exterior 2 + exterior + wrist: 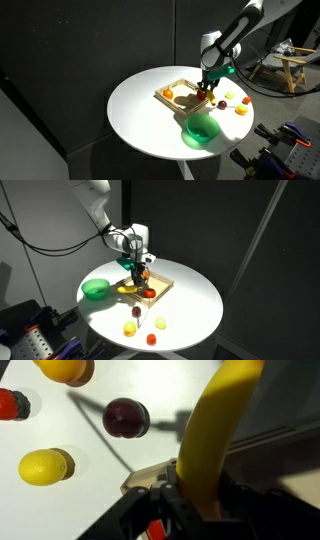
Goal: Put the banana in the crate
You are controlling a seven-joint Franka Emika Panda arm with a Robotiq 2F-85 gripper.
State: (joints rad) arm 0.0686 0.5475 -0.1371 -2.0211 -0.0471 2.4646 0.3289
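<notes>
Wrist view: 1 banana [215, 430] in gripper [195, 500]; 1 crate [148, 478]

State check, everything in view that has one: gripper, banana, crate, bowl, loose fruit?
gripper: shut on the banana, over the crate
banana: gripped, not yet released
crate: flat on the table, banana not yet lying free in it
green bowl: upright, looks empty
plum: loose on the table, outside the crate

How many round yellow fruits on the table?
2, both at the camera-side edge of the table in an exterior view: one yellow fruit, the other yellow fruit, a red fruit between them. Gripper may hide more.
</notes>
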